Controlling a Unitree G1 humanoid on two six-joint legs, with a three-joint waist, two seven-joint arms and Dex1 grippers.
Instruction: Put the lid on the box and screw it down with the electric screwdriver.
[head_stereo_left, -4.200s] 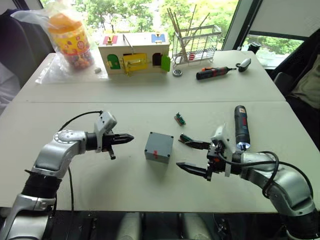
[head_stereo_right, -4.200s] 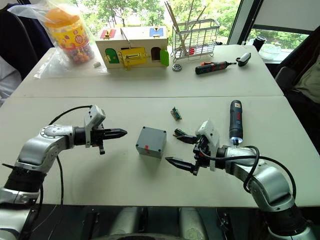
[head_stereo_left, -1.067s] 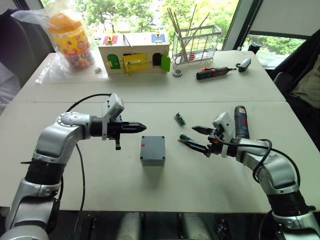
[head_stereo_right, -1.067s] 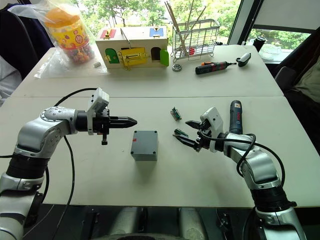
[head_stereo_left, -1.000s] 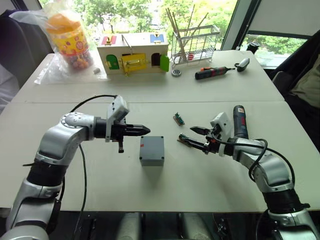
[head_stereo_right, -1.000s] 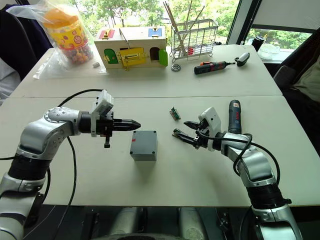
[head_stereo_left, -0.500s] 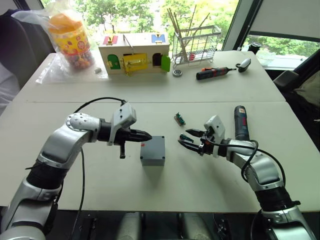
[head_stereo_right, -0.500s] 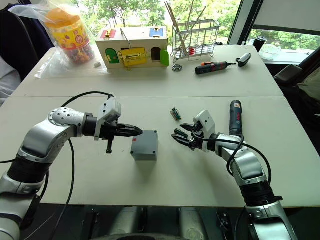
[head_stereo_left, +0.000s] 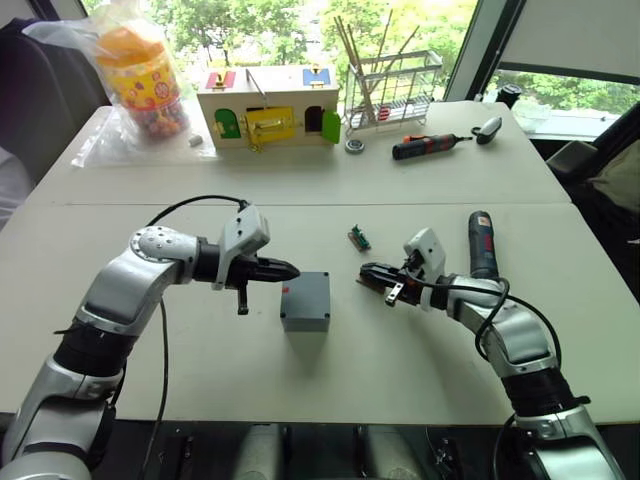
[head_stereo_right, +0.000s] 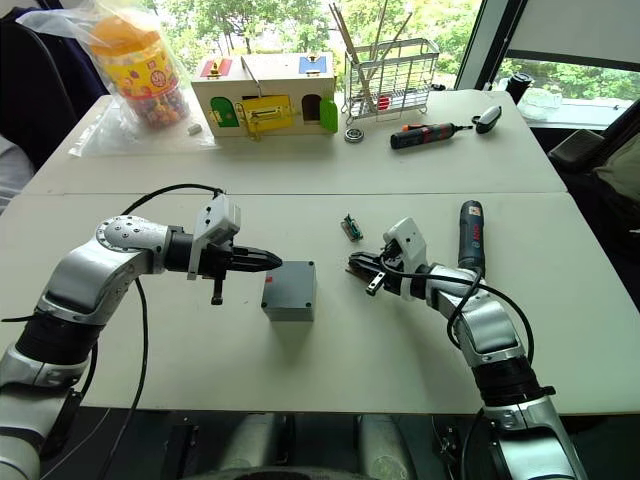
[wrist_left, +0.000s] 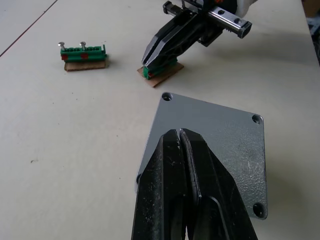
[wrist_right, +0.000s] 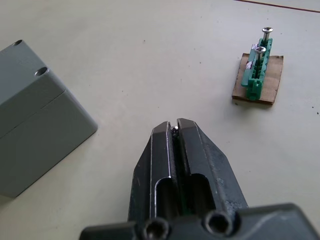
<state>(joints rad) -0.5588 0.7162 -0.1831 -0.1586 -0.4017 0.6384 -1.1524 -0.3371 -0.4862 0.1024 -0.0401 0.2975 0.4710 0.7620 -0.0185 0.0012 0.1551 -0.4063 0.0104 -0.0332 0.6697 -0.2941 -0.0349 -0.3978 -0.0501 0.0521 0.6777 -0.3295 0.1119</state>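
Note:
The grey box (head_stereo_left: 305, 302) stands mid-table with the lid (wrist_left: 210, 135) lying flat on top, an empty screw hole at each corner; a seam between the two parts shows on the box (wrist_right: 30, 135). My left gripper (head_stereo_left: 290, 270) is shut and empty, its tip over the lid's left edge. My right gripper (head_stereo_left: 365, 270) is right of the box, shut on a small screw (wrist_right: 174, 130) at a green holder (wrist_left: 160, 70) on a bit of cardboard. The electric screwdriver (head_stereo_left: 483, 245) lies on the table beyond my right wrist.
A second green holder (head_stereo_left: 359, 238) with two upright screws lies just behind the right gripper. Across the table seam stand a wooden toy house (head_stereo_left: 268, 105), a wire rack (head_stereo_left: 392, 85), a small black-and-red screwdriver (head_stereo_left: 428, 146) and a bagged toy jar (head_stereo_left: 140, 80).
My right gripper's fingers, spread wide a moment ago, have closed at the green holder. The left gripper has come right to the box's edge, still shut.

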